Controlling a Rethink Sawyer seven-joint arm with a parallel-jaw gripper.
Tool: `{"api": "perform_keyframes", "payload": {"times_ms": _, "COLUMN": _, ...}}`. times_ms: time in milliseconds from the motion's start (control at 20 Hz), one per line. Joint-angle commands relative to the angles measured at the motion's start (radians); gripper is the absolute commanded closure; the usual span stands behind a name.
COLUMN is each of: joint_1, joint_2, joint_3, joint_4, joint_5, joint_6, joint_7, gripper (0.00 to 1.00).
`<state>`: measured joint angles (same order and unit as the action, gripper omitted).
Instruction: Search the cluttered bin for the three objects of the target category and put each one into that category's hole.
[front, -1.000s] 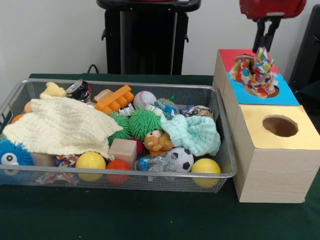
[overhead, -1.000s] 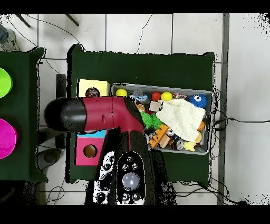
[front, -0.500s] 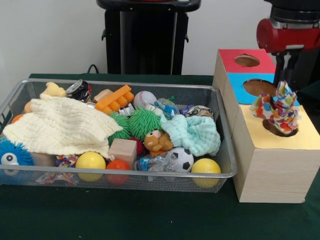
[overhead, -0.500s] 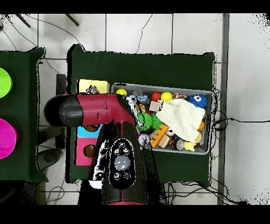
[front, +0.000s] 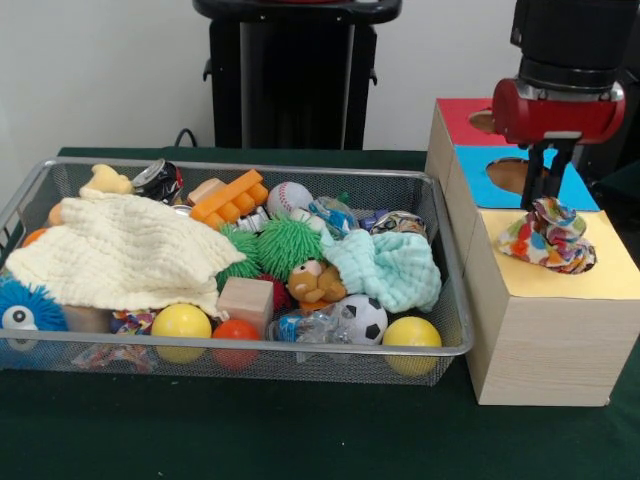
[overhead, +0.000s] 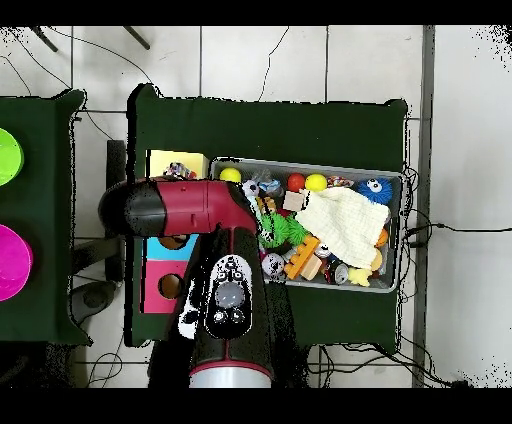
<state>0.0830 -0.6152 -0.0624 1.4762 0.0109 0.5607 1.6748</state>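
Note:
A patchwork cloth of many colours (front: 548, 238) lies bunched on the round hole of the yellow-topped box (front: 560, 288), partly sunk into it. My gripper (front: 545, 200) hangs straight above it with its dark fingers reaching down into the top of the cloth, shut on it. In the wire bin (front: 250, 345) a large cream cloth (front: 125, 250) covers the left side and a mint cloth (front: 390, 268) lies at the right. In the overhead view the red arm (overhead: 190, 210) covers the middle of the boxes; parts of the yellow, blue and red boxes show.
Behind the yellow box stand a blue-topped box (front: 575, 190) and a red-topped box (front: 460, 115), each with a hole. The bin also holds yellow balls (front: 181, 322), a soccer ball (front: 362, 318), a wooden block (front: 246, 300), green spiky balls (front: 288, 245) and an orange brick (front: 230, 197).
The gripper carried the patchwork cloth from over the blue box to the yellow box, then lowered it so it now rests bunched on the yellow hole.

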Motion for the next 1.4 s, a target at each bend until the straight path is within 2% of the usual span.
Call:
{"api": "perform_keyframes", "payload": {"times_ms": 50, "joint_1": 0.016, "joint_2": 0.096, "joint_3": -0.053, "joint_4": 0.007, "joint_5": 0.042, "joint_6": 0.084, "joint_7": 0.29, "gripper": 1.0}}
{"api": "perform_keyframes", "payload": {"times_ms": 200, "joint_1": 0.015, "joint_2": 0.117, "joint_3": -0.055, "joint_4": 0.005, "joint_5": 0.06, "joint_6": 0.093, "joint_7": 0.294, "gripper": 1.0}}
{"api": "perform_keyframes", "payload": {"times_ms": 450, "joint_1": 0.009, "joint_2": 0.137, "joint_3": -0.032, "joint_4": 0.027, "joint_5": 0.09, "joint_6": 0.027, "joint_7": 0.295, "gripper": 1.0}}
{"api": "perform_keyframes", "payload": {"times_ms": 850, "joint_1": 0.003, "joint_2": 0.08, "joint_3": 0.029, "joint_4": 0.099, "joint_5": 0.163, "joint_6": -0.071, "joint_7": 0.285, "gripper": 1.0}}
{"api": "perform_keyframes", "payload": {"times_ms": 1000, "joint_1": 0.009, "joint_2": 0.059, "joint_3": 0.031, "joint_4": 0.116, "joint_5": 0.18, "joint_6": -0.081, "joint_7": 0.283, "gripper": 1.0}}
{"api": "perform_keyframes", "payload": {"times_ms": 1400, "joint_1": 0.015, "joint_2": 0.073, "joint_3": 0.032, "joint_4": 0.126, "joint_5": 0.213, "joint_6": -0.135, "joint_7": 0.277, "gripper": 1.0}}
